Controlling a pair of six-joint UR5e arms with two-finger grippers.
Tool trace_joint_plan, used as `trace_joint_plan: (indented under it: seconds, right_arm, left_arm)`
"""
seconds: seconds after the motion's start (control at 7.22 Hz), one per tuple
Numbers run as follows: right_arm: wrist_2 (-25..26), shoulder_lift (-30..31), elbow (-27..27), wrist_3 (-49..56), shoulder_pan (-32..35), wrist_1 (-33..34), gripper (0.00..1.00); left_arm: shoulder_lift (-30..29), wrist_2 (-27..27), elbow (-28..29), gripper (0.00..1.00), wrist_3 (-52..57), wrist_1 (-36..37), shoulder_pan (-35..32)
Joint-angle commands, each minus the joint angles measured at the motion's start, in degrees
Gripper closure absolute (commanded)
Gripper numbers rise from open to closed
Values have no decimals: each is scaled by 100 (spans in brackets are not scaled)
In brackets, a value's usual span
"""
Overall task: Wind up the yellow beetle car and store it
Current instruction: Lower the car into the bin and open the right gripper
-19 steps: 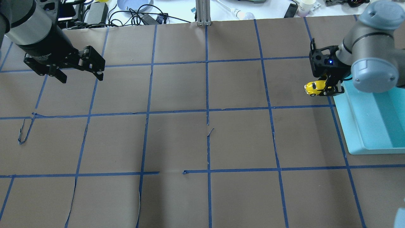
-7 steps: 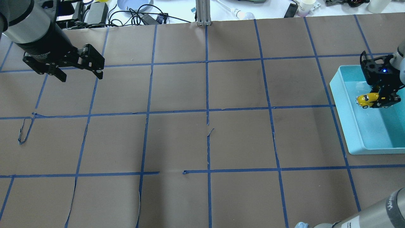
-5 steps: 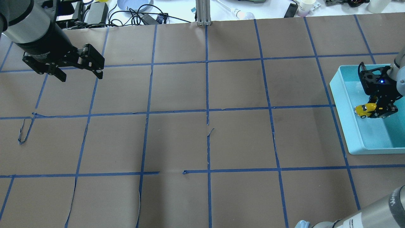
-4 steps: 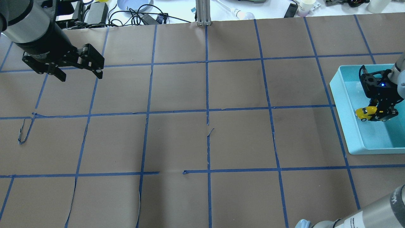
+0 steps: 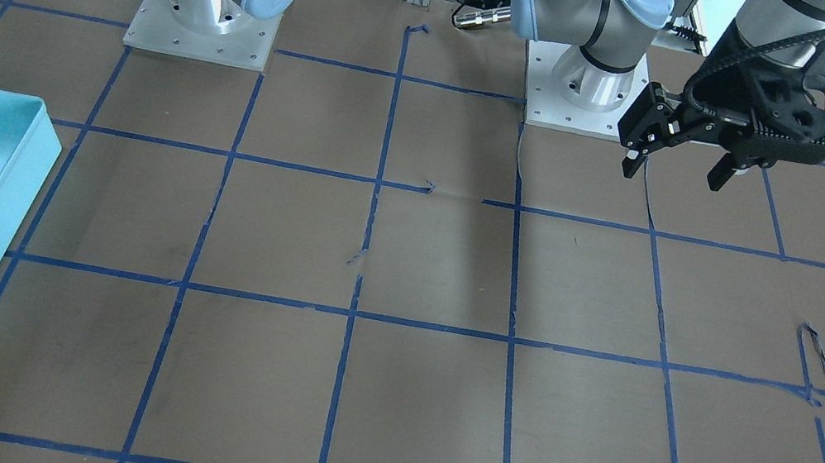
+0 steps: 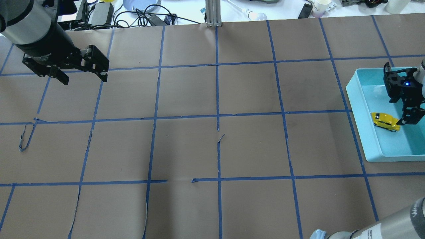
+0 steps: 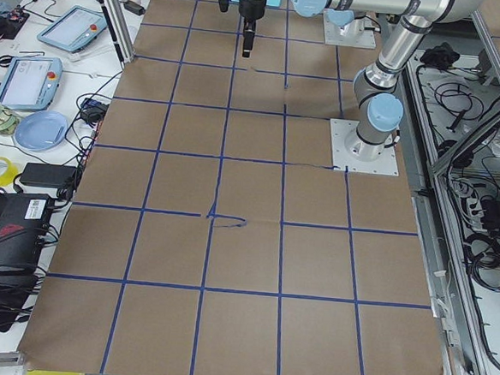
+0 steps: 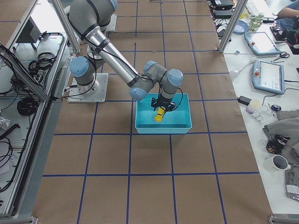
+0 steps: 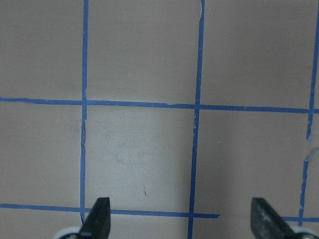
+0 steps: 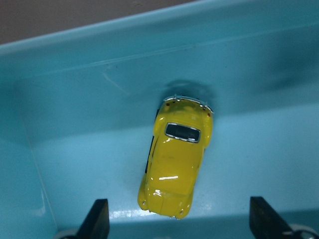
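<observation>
The yellow beetle car (image 10: pixel 177 164) sits on its wheels on the floor of the teal tray (image 6: pixel 357 109), near the wall that faces the middle of the surface (image 6: pixel 215 149). The right pincer (image 10: pixel 179 225) hangs just above it, spread wide, with the car in the gap between its fingers and touching neither (the wrist view shows this best). The left pincer (image 6: pixel 84 79) hovers well apart over the surface's far left, also spread and holding nothing.

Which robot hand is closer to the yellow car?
Right. The right gripper hangs open over the yellow car in the bin; the left gripper is far across the table.
</observation>
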State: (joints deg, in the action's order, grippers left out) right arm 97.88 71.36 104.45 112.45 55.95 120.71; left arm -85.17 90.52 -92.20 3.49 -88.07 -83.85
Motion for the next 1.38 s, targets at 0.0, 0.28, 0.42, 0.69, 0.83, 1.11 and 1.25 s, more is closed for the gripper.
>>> trace_joint_plan:
  seconds: [0.0,0.28,0.42,0.69,0.83,1.11,1.25]
  right_arm:
    - [-312,682,-153,-1724,30,-448,0]
    - [-603,1456,-153,-4376,256,-952,0]
    - [-595,1677,-180,-5886,746,-1310,0]
    - [-656,1811,-809,-8884,1922,-1822,0]
    - [-656,1838,-882,-10238,2355,-1858,0]
    - [-665,2056,-865,-11381,2569,-1989,0]
    - [-665,2066,-865,-11812,2866,-2017,0]
  left_arm:
    - [1,1,0,0,2,0,0]
    - [9,-7,0,0,2,0,0]
    - [9,1,9,0,2,0,0]
    - [9,10,9,0,2,0,0]
    - [9,19,1,0,2,0,0]
    - [18,19,-8,0,2,0,0]
    - [18,36,-8,0,2,0,0]
